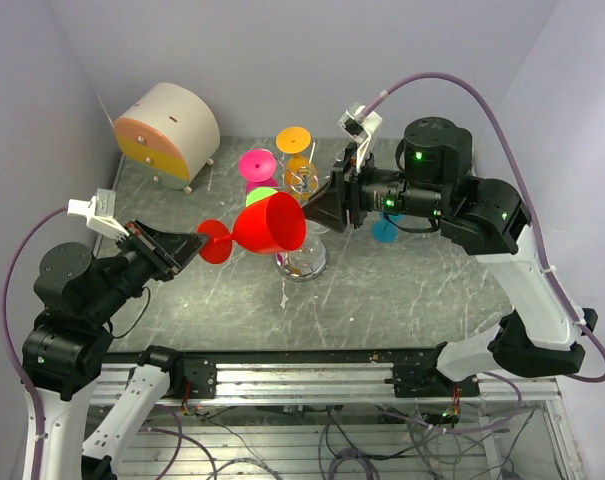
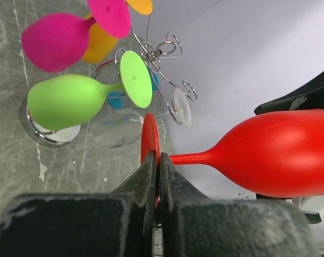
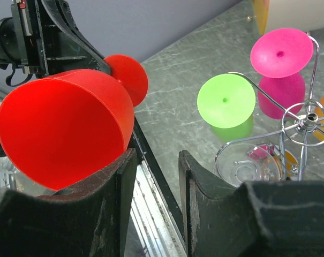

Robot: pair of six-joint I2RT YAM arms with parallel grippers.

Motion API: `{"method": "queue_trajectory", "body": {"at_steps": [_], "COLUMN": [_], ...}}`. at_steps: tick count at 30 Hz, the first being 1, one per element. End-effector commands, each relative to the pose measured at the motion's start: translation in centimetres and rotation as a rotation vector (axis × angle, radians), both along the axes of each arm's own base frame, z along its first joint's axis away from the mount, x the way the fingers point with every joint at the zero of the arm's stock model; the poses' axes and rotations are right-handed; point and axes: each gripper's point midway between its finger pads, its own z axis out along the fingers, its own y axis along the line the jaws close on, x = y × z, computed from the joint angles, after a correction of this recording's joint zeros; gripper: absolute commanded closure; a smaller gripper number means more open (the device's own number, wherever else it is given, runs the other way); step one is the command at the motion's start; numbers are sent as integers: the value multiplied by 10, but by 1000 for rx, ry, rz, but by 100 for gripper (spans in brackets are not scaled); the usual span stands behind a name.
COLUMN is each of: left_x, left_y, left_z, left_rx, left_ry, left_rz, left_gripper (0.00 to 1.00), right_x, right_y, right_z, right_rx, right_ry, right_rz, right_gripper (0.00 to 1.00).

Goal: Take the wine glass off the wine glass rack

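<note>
Holding red wine glass clear of wine glass rack, left hand pinching foot | right hand part open, empty | next, probably: onto counter

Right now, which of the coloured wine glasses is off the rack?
The red wine glass: the left tool pinches its foot, away from the wine glass rack, where the green glass, pink glass and orange glass hang.

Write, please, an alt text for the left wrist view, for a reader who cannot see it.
The left gripper is shut on the round foot of a red wine glass that lies sideways, bowl to the right. Behind, a green glass, a pink glass and an orange glass hang from a silver wire rack.
</note>
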Motion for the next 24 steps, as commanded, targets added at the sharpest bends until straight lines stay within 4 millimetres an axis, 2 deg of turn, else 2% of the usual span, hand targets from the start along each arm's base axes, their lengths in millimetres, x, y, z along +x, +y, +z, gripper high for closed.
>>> {"method": "queue_trajectory", "body": {"at_steps": [1, 5, 11, 19, 24], "left_x": [-2, -3, -5, -3, -3], "left_y": [1, 1, 1, 1, 0], "left_z": [12, 12, 13, 10, 11], "left_rx": [11, 10, 9, 17, 12], "left_ry": [-42, -46, -52, -48, -53], "left_rz": [-3, -3, -3, -3, -12], "left_gripper": [93, 93, 93, 93, 93], "right_x": [-5, 4, 3, -6, -13], "right_y": [-2, -13, -23, -18, -8], "right_z": [13, 20, 33, 36, 32], "right_rx": [45, 47, 79, 113, 122], "right_ry": [-10, -41, -72, -64, -43], "right_rz": [10, -66, -96, -42, 17], "right_gripper": [63, 64, 63, 60, 59]}}
